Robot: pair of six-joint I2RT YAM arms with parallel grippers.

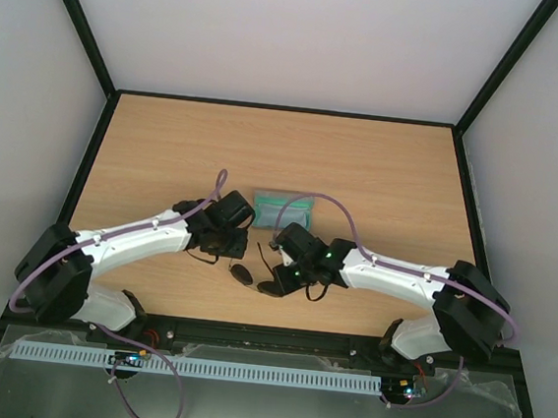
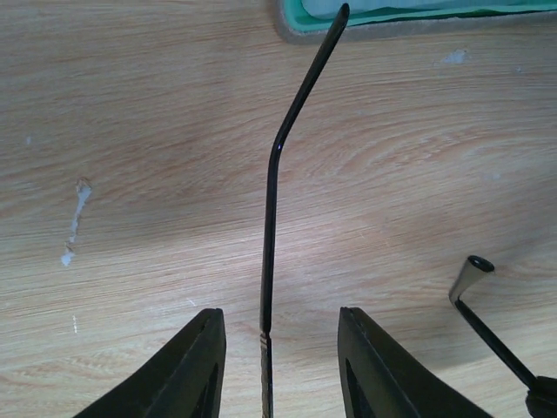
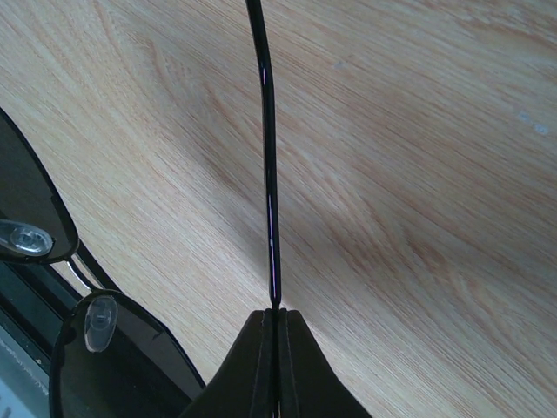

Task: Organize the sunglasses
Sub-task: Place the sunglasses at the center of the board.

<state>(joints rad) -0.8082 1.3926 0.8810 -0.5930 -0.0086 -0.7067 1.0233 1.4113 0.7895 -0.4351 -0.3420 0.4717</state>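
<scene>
The sunglasses (image 1: 244,274) lie near the table's front edge between my two grippers, dark lenses toward the arm bases. In the left wrist view one slim black temple arm (image 2: 270,252) runs up between the fingers (image 2: 196,370) of my left gripper (image 2: 278,329); the jaws stand apart on either side and do not touch it. My right gripper (image 3: 277,315) is shut on the other temple arm (image 3: 270,174), which juts straight out from its tips. Two dark lenses (image 3: 113,374) with clear nose pads show at the lower left of that view.
A grey rectangular case (image 1: 282,210) with a teal inside lies just beyond the grippers; its edge (image 2: 409,22) shows at the top of the left wrist view, near the temple tip. Black frame rails border the wooden table (image 1: 391,170).
</scene>
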